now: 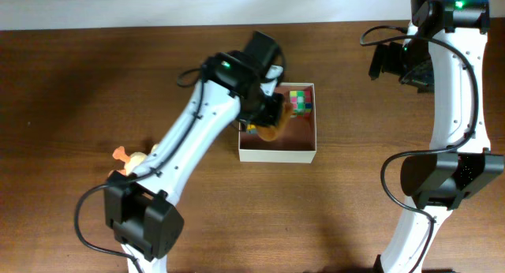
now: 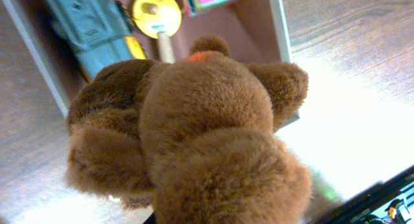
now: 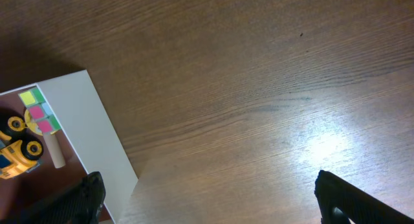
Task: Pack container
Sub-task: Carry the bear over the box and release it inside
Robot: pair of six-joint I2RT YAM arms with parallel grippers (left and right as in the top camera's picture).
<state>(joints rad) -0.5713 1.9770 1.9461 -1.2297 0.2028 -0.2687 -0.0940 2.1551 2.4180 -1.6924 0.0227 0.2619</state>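
Note:
The container [image 1: 278,155] is a square white box with a pinkish-brown inside, at the table's middle. In it lie a colour cube [image 1: 298,100] and a blue and yellow toy truck [image 1: 249,129]. My left gripper [image 1: 264,109] is over the container's left part, shut on a brown teddy bear [image 1: 271,129]. In the left wrist view the bear [image 2: 194,127] fills the frame and hides the jaws. Beyond it are the truck [image 2: 87,26], a yellow round toy with a stick handle and the container wall [image 2: 278,30]. My right gripper [image 3: 213,204] is open and empty over bare table, right of the container [image 3: 84,133].
A small orange and cream toy [image 1: 129,158] lies on the table at the left, partly hidden by my left arm. The right arm reaches up along the right edge. The right wrist view also shows the cube [image 3: 39,111] and the truck [image 3: 16,156].

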